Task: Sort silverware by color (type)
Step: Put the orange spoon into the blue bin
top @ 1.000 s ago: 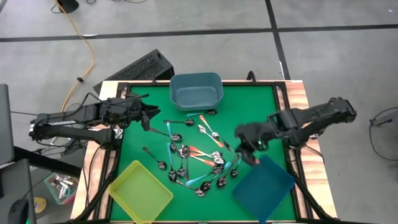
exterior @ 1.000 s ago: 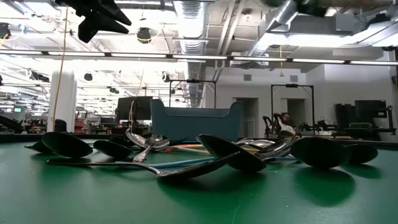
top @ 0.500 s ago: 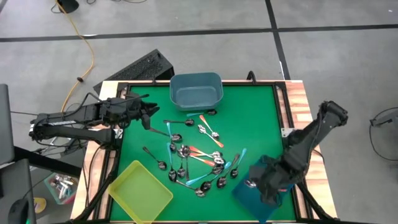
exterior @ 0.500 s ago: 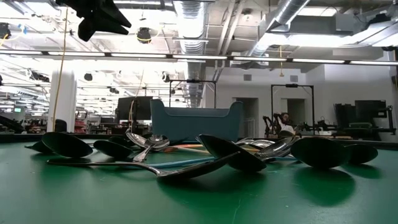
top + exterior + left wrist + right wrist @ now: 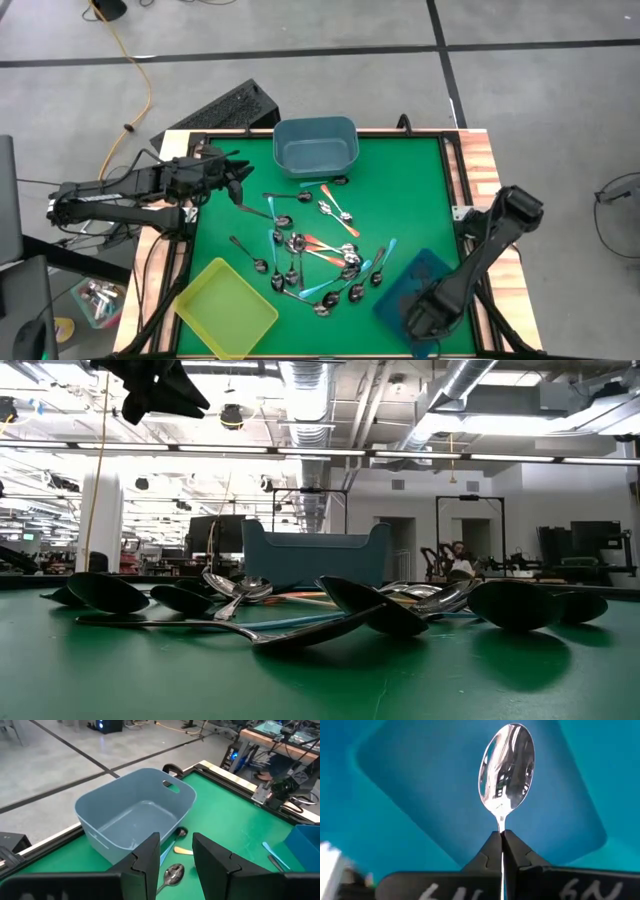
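Several small spoons (image 5: pixel 310 255) with teal, orange-red or plain handles lie heaped on the green mat mid-table; the low view shows their bowls (image 5: pixel 370 605) up close. My right gripper (image 5: pixel 418 316) hangs over the dark blue bin (image 5: pixel 442 270) at the near right corner, shut on one spoon (image 5: pixel 506 767). My left gripper (image 5: pixel 240 181) hovers open above the mat's far left part, beside the grey-blue bin (image 5: pixel 316 146). In its wrist view its fingers (image 5: pixel 176 865) frame that bin (image 5: pixel 135 815) and a spoon bowl (image 5: pixel 172 872) lying on the mat. My right gripper pinches the spoon's thin neck (image 5: pixel 501 823), just below the bowl, between its two fingers. The spoon lies along the fingers, and the shiny bowl sticks out past their free ends. The handle is hidden behind the fingers. The spoon is lifted clear above the dark blue bin's floor (image 5: pixel 420 795).
A yellow bin (image 5: pixel 226 306) sits at the near left corner. A raised dark frame (image 5: pixel 450 160) edges the green mat. Open mat (image 5: pixel 410 190) lies between the spoon heap and the right edge. Room lights and pipes fill the low view behind the grey-blue bin (image 5: pixel 315 555).
My right gripper has swung from just right of the spoon heap toward the table's near edge and now hangs over the dark blue bin, tipped to point down into it, carrying the spoon with it. The heap has not shifted.
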You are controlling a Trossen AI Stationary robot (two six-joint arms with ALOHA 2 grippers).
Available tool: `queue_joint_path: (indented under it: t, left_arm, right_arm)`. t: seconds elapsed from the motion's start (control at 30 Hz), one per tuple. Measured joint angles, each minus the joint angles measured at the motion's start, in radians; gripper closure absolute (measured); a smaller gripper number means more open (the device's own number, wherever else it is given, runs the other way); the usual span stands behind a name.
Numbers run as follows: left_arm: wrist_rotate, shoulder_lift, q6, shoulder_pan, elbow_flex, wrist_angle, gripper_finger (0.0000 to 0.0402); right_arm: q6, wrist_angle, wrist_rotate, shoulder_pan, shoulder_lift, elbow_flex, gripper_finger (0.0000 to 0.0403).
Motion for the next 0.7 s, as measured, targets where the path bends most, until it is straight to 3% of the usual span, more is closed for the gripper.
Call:
queue_joint_path:
  t: [0.43, 0.7]
  left_arm:
    - [0.02, 0.0, -0.008, 0.0, 0.0, -0.019, 0.0302]
    - [0.053, 0.0, -0.011, 0.0, 0.0, -0.023, 0.0302]
  right_arm:
    - [-0.026, 0.168, 0.037, -0.018, -0.002, -0.112, 0.0392]
    - [0.053, 0.166, 0.047, -0.02, -0.002, -0.112, 0.0333]
